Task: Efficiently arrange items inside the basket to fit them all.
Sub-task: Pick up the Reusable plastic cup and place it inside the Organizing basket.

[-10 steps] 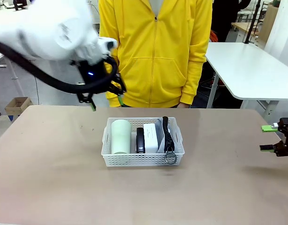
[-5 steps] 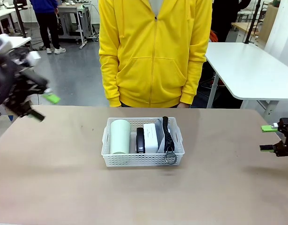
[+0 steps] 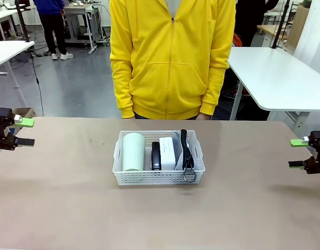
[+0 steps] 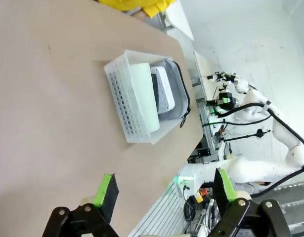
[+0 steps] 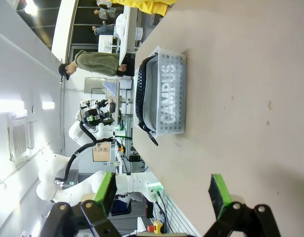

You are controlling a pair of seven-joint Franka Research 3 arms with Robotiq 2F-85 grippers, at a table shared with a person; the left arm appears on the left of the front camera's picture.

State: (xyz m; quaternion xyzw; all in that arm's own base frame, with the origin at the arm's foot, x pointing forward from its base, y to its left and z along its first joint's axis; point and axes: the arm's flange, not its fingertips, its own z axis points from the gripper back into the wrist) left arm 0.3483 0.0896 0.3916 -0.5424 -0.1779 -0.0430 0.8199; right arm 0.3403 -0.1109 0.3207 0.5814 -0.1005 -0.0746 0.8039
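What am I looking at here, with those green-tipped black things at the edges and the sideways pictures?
Those are the two pincers of a two-armed robot. The front view looks across the table at a person in a yellow hoodie. The left pincer sits at the table's left edge, the right pincer at the right edge. Both are open and hold nothing.

The other two pictures come from cameras on the robot's wrists, so they appear rolled sideways.

In the middle stands a white basket. Packed inside, from left to right, are a pale green cup, a black stapler, a white box and a grey pouch; the right wrist view shows "CAMPUS" on the pouch through the lattice.
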